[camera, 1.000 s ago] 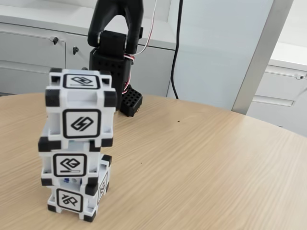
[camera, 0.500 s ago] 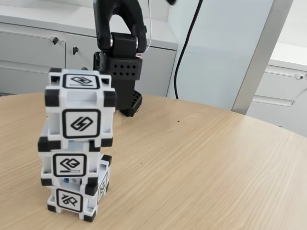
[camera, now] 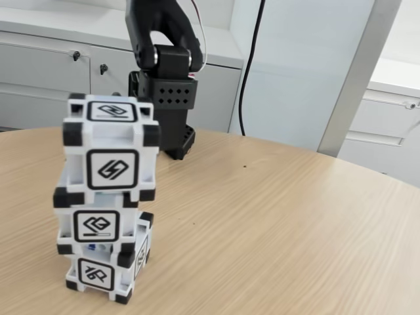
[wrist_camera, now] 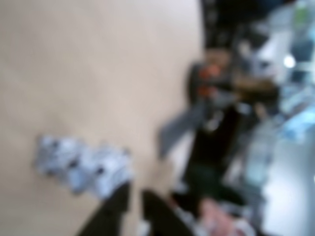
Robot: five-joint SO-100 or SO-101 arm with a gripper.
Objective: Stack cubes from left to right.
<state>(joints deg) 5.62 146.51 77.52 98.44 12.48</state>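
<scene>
Three white cubes with black corners stand in one tower at the left of the fixed view: top cube, middle cube, bottom cube. The tower leans a little and its layers are slightly offset. My black arm is folded up over its base at the back of the table, well away from the tower. In the very blurred wrist view the tower is a pale smear on the table. My gripper enters from the bottom edge; its dark fingers stand a narrow gap apart with nothing between them.
The round wooden table runs right and forward of the tower. Grey cabinets and a black cable lie behind the arm. A pale post stands at the back right.
The arm has swung and settled lower over its base at the back, and its cable has shifted. The tower of cubes has not moved.
</scene>
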